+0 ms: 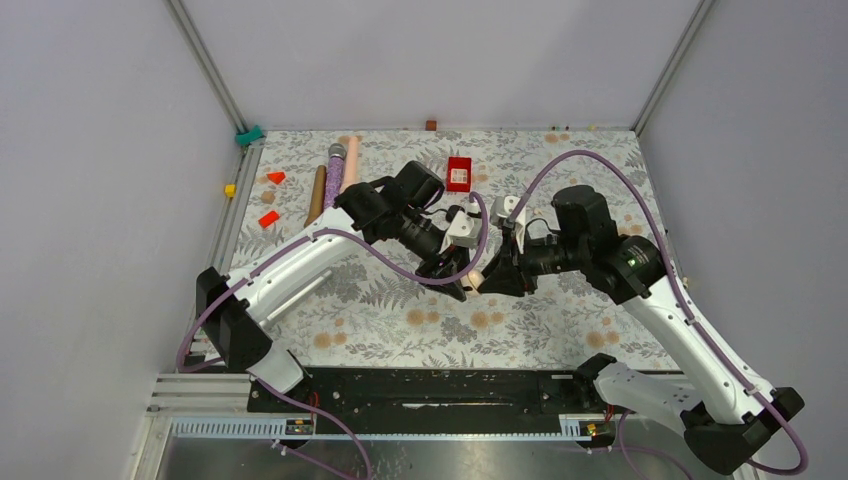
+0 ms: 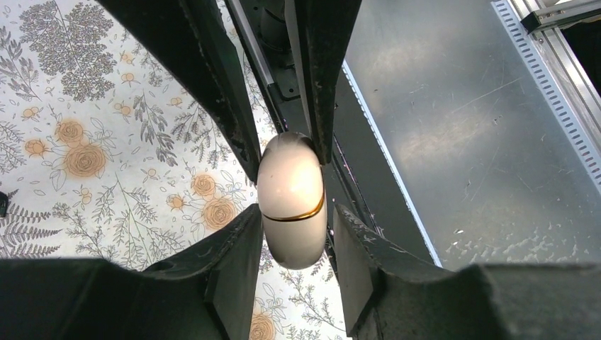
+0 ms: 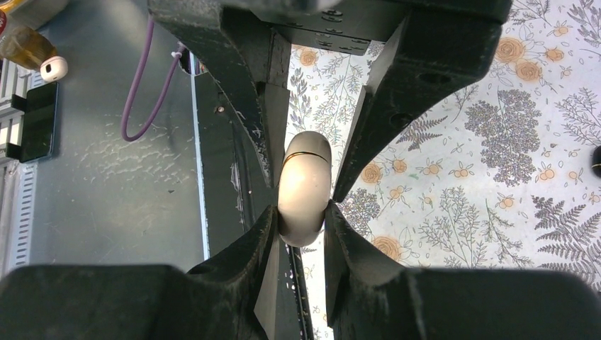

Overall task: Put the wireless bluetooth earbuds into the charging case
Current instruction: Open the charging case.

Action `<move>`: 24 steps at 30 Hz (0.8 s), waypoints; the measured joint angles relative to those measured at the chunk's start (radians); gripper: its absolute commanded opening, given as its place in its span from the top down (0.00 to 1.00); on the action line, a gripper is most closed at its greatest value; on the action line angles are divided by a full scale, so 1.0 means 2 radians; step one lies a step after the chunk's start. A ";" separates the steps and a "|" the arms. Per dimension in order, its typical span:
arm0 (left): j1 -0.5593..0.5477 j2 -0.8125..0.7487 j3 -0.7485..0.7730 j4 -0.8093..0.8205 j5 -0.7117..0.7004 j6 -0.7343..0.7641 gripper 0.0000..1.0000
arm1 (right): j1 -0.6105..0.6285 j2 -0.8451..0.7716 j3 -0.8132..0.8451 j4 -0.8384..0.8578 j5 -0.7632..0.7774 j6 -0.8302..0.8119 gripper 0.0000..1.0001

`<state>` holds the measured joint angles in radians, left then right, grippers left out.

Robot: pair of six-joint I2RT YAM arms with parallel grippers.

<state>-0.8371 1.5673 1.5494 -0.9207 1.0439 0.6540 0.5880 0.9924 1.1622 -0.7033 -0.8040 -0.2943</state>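
A whitish pebble-shaped charging case (image 1: 477, 279) with a gold seam is held in the air between the two grippers, above the flowered cloth near its front. It is closed. My right gripper (image 3: 301, 216) is shut on one end of the case (image 3: 305, 188), both fingers pressed against it. My left gripper (image 2: 298, 221) is open around the other end of the case (image 2: 292, 202), with a gap at its right finger (image 2: 358, 255). In the top view the left gripper (image 1: 455, 283) and the right gripper (image 1: 495, 278) face each other. No earbuds are in view.
A red box (image 1: 459, 173) sits at the back centre. A brown tube (image 1: 316, 195), a pink tube (image 1: 350, 165) and a purple stick (image 1: 334, 170) lie at the back left, with red blocks (image 1: 268, 218) and a yellow block (image 1: 230, 189). A black rail (image 1: 420, 385) runs along the near edge.
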 measured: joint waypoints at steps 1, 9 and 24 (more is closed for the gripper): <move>0.000 0.000 0.000 -0.001 -0.001 0.000 0.59 | 0.000 -0.001 0.000 -0.001 0.000 -0.001 0.80; 0.000 0.000 0.000 -0.002 -0.001 0.000 0.57 | 0.000 -0.001 0.001 -0.011 0.000 -0.012 0.80; 0.000 0.000 0.000 -0.002 0.000 -0.005 0.50 | 0.000 0.005 0.002 -0.016 0.001 -0.021 0.80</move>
<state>-0.8371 1.5673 1.5494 -0.9249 1.0431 0.6449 0.5880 1.0016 1.1652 -0.7349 -0.8028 -0.3359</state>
